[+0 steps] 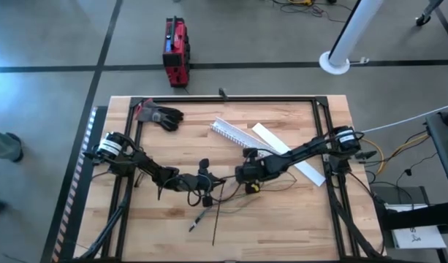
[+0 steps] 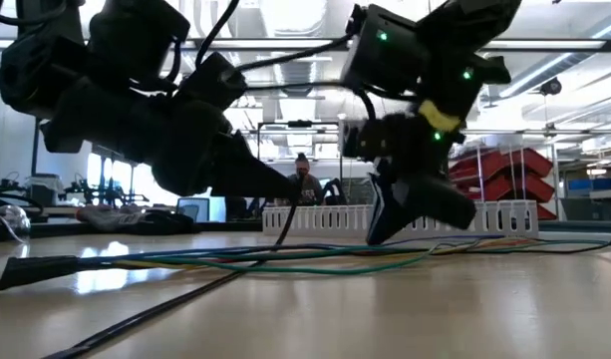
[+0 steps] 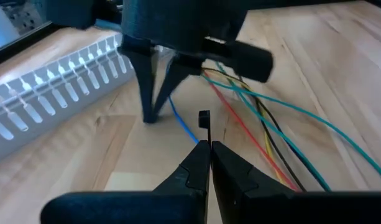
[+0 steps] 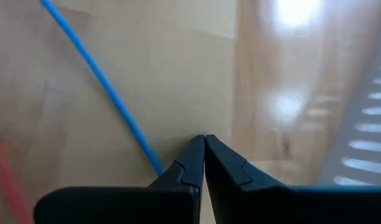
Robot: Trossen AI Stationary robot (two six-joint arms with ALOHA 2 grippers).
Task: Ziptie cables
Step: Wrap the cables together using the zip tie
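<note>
- Worktop [image 1: 282,219] of pale wood fills the middle and lower part of the high view, inside a dark frame.
- Arms reach in from the left and right edges and meet near the centre.
- White slotted channel [image 1: 234,133] and its flat lid [image 1: 282,150] lie slanted, upper centre-right.
- Black glove [image 1: 161,115] sits at the upper left of the worktop.
- Cables [image 1: 216,197], thin and many-coloured, spread across the centre just below both end effectors.
- Left end effector [image 3: 207,144] sits centre-left, its fingers together, a small dark piece at their tips.
- Right end effector [image 4: 204,138] sits just right of it, tips pressed together beside a blue wire [image 4: 103,81].
</note>
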